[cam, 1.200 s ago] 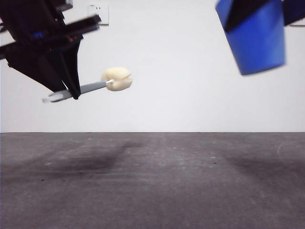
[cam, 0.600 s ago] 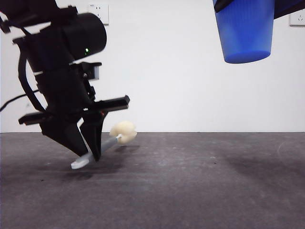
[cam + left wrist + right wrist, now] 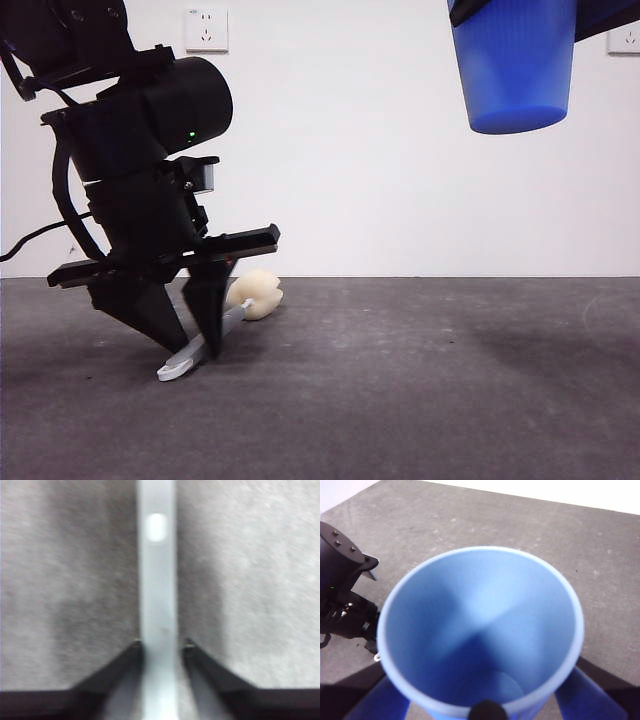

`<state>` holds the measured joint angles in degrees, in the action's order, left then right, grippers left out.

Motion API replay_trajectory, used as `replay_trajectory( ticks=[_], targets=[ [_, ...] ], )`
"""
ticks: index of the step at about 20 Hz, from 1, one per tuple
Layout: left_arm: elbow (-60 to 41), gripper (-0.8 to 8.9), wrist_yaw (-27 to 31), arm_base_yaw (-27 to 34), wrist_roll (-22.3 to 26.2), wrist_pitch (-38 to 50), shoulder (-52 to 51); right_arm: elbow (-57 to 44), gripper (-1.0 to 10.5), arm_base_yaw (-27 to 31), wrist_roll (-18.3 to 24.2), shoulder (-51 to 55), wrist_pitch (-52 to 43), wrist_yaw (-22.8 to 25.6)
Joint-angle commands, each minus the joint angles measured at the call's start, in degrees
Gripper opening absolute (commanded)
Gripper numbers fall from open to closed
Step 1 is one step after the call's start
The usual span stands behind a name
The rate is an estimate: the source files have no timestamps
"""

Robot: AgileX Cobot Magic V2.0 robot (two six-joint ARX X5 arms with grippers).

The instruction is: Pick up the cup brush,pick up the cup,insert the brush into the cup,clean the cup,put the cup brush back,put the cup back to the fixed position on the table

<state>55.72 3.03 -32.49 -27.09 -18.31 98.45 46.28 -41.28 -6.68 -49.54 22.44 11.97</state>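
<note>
Front view, left gripper [image 3: 195,345] fingers opening around grey-handled cup brush [image 3: 225,322], cream sponge on table [image 3: 420,400], right fingers clamping blue cup [image 3: 512,65] aloft

The table [image 3: 420,380] was a dark grey, matte, scuffed surface with faint pale specks. The cup brush [image 3: 225,325] lay on it at the left, sponge head resting on the surface.

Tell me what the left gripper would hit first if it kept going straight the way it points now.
Probably the table. The left gripper points steeply down, jaws opening around the cup brush, whose handle end looks at or just above the surface; depth is unclear.
</note>
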Motion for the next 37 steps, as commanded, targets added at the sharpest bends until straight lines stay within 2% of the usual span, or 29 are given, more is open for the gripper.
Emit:
replay_trajectory(
  ticks=[1,5,9,15,17,20,23,26,31,35,37],
  targets=[
    [-0.17,3.46,-0.87,-0.31,-0.26,-0.59,0.35,0.22,-0.2,-0.04,-0.59,-1.51,-0.87,0.0],
    [-0.17,3.46,-1.68,-0.26,0.17,-3.41,-0.87,0.15,-0.2,-0.02,-0.5,-6.43,-5.55,-0.02],
    [-0.17,3.46,-1.73,-0.26,2.29,-7.3,-6.23,-0.13,-0.2,1.36,0.79,-14.38,-13.46,-0.09],
    [-0.17,3.46,-3.58,-0.44,7.8,-14.32,-23.71,-3.91,-0.2,5.99,1.16,-28.59,-31.06,-6.12],
    [-0.17,3.46,-3.48,-0.44,9.11,-17.07,-30.34,-5.57,-0.2,7.23,1.33,-33.11,-36.68,-6.29],
    [-0.17,3.46,-3.3,-0.44,9.35,-20.65,-38.93,-7.48,-0.2,8.2,1.73,-39.15,-46.73,-7.56],
    [-0.17,3.46,-3.3,-0.44,9.33,-24.61,-44.52,-7.67,-0.2,9.11,4.31,-44.13,-52.22,-7.58],
    [-0.17,3.46,-3.06,-0.44,9.33,-27.3,-47.56,-7.67,-0.2,10.71,4.72,-47.43,-57.61,-8.66],
    [-0.17,3.46,-3.06,-0.44,9.35,-28.09,-48.37,-7.67,-0.2,12.41,6.78,-50.86,-59.8,-9.29],
    [-0.17,3.46,-2.73,-0.44,9.35,-28.04,-48.37,-7.67,-0.2,12.31,6.78,-51.3,-59.12,-10.54],
    [-0.17,3.46,-2.71,-0.44,9.38,-28.09,-48.37,-7.67,0.4,12.31,6.75,-51.3,-56.89,-10.29]
  ],
)
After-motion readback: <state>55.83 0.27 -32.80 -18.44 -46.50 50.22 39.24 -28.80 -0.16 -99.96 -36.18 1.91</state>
